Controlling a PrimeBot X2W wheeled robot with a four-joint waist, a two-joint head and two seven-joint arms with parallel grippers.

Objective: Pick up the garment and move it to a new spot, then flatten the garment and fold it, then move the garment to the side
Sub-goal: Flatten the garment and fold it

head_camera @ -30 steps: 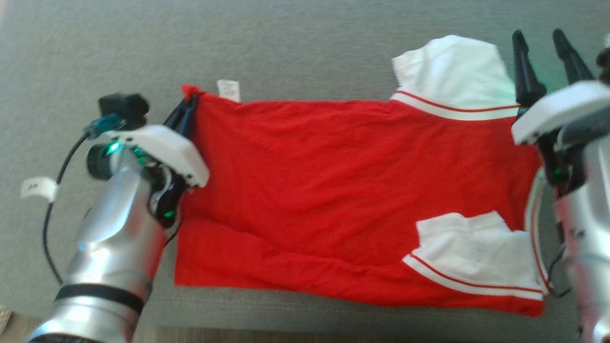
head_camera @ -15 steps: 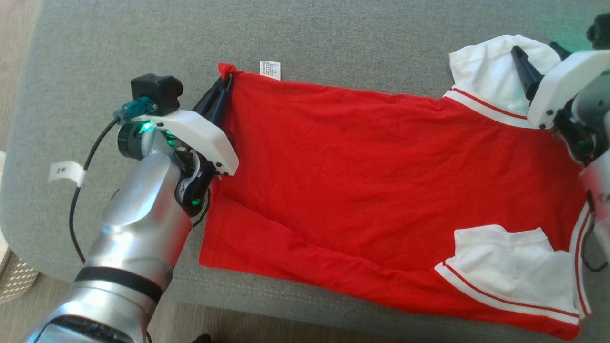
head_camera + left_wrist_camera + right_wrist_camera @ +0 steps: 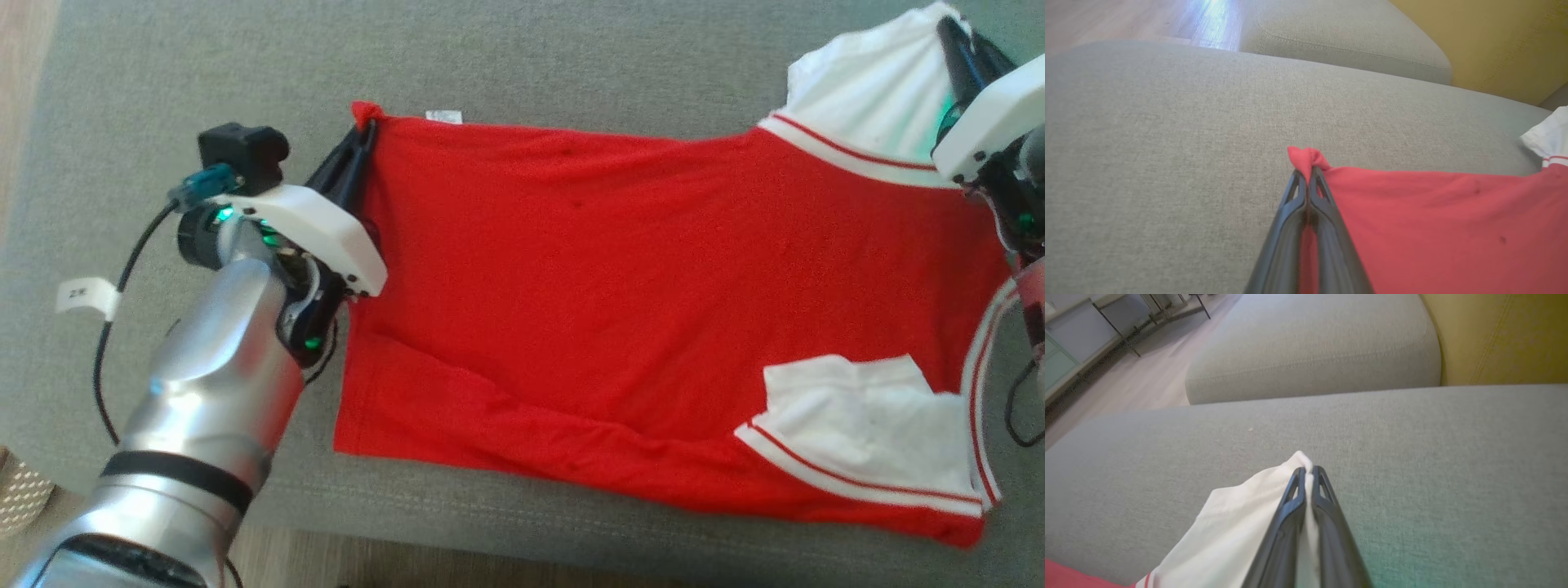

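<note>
Pinching the red hem corner (image 3: pixel 1306 157), the left gripper (image 3: pixel 367 132) is closed tight on the garment (image 3: pixel 612 310), spread over the grey cushion (image 3: pixel 571 65); the right gripper (image 3: pixel 1308 470), its arm cut off at the head view's edge, clamps the far white sleeve (image 3: pixel 865 90).

Bright even daylight, head view slightly soft, white sleeve (image 3: pixel 873 90) washed out, glare streak on the floor (image 3: pixel 1216 16), green cast on the grey cushion (image 3: pixel 1412 555), wrist views bowed at edges.
</note>
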